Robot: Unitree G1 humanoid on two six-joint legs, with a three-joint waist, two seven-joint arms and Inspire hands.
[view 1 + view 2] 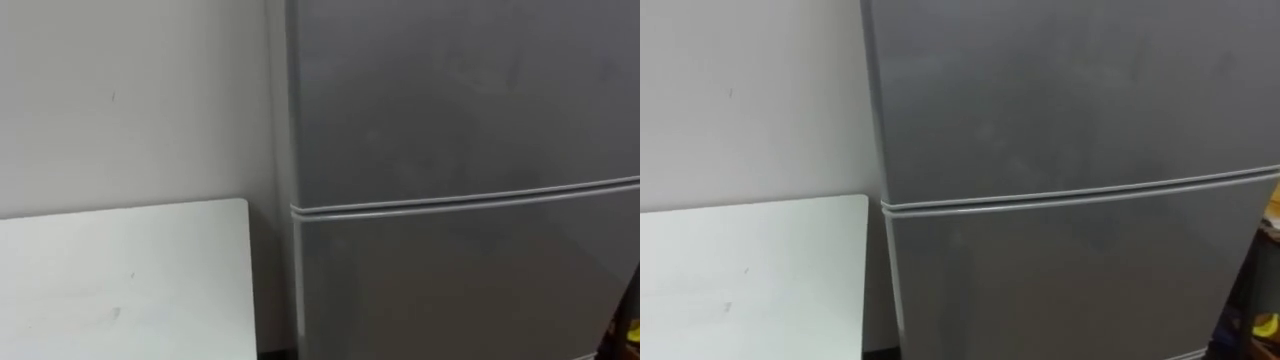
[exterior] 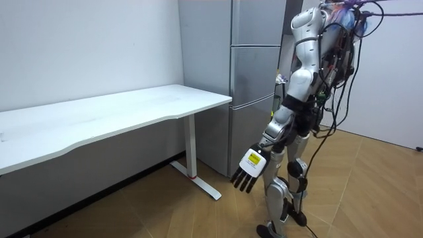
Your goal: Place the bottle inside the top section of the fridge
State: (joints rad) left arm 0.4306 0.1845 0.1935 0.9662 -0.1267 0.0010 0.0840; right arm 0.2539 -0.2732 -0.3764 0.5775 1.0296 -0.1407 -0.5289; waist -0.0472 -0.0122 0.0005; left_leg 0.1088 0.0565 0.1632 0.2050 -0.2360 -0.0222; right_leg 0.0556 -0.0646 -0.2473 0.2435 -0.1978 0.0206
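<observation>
Count: one fridge (image 1: 450, 120) with three doors. The upper, middle and lower doors (image 1: 470, 290) are all closed, and pale seams run between them. We cannot tell what is inside any compartment.

One white desk (image 1: 120, 280) sits at 8 o'clock in the eye views. Its top is bare, and its right edge lies just beside the fridge's left side. A plain wall (image 1: 130, 100) fills 10 o'clock behind it.

In the room view the robot stands on the wood floor (image 2: 370, 192), close before the fridge and facing it, with the desk off to its left. Nothing stands between it and the doors.

One left hand (image 2: 250, 168) hangs low beside the leg, apart from desk and fridge. Its fingers (image 2: 239, 183) are straight and released, holding nothing.

Bottle: we cannot tell where it is. A dark shape with a yellow-orange patch (image 1: 1268, 300) sits at the 4 o'clock edge of the eye views, just right of the lower door. We cannot identify it.
</observation>
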